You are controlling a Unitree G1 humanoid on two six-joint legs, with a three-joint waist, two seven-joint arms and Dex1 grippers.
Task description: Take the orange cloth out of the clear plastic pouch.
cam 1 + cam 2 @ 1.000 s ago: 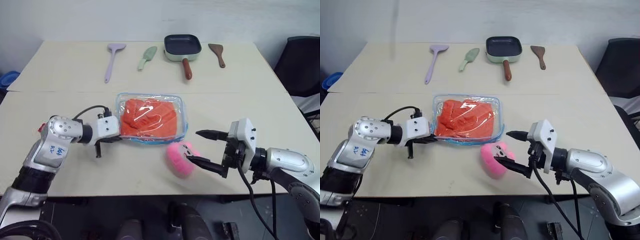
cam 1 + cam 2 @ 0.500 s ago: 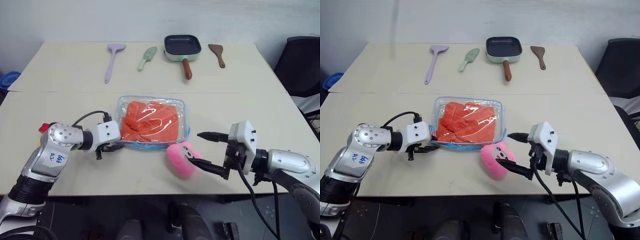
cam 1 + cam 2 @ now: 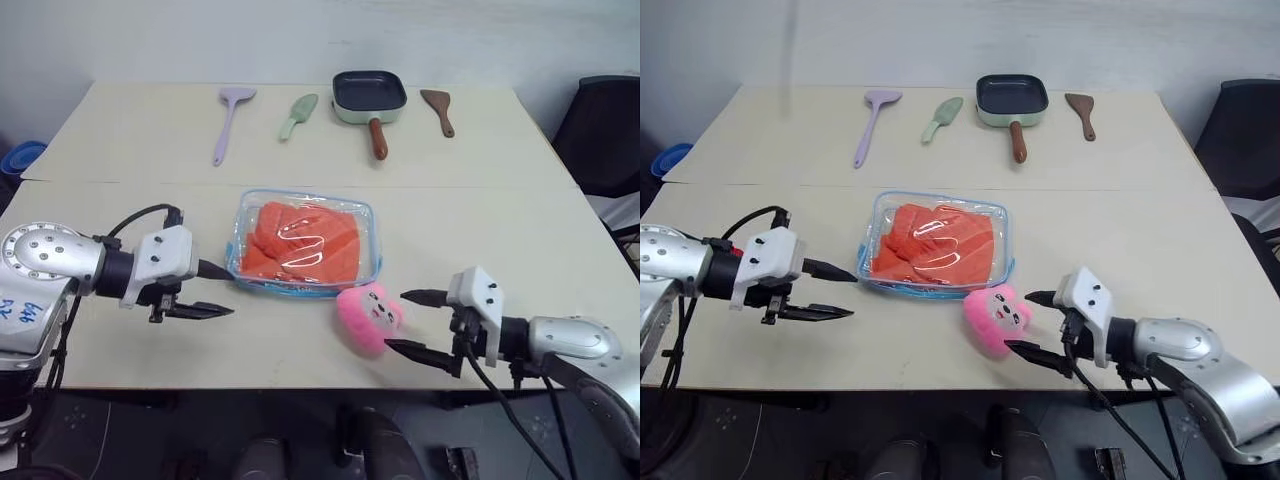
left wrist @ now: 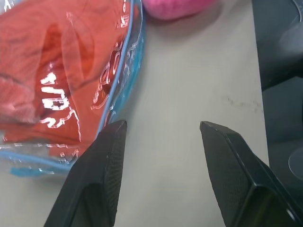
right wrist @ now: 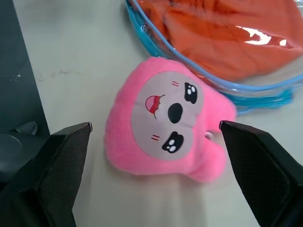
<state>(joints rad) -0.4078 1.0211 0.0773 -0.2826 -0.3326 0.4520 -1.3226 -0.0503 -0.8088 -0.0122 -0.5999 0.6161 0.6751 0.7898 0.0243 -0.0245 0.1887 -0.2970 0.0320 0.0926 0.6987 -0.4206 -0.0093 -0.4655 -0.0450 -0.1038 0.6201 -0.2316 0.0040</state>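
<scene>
Nothing is extracted yet: the orange cloth is seen sealed inside the clear plastic pouch mid-surface; the left claw and right claw are spread, empty

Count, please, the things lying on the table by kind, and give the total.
Kitchen utensils: 3, a purple plastic spatula, a pale green scraper, a brown wooden spatula
Pans: 1, a square green pan with a brown handle
Pouches: 1, a clear plastic pouch
Cloths: 1, an orange cloth inside it
Plush toys: 1, a pink plush toy
Unclear items: 1, a red thing mostly hidden behind the left arm
Total: at least 8
</scene>
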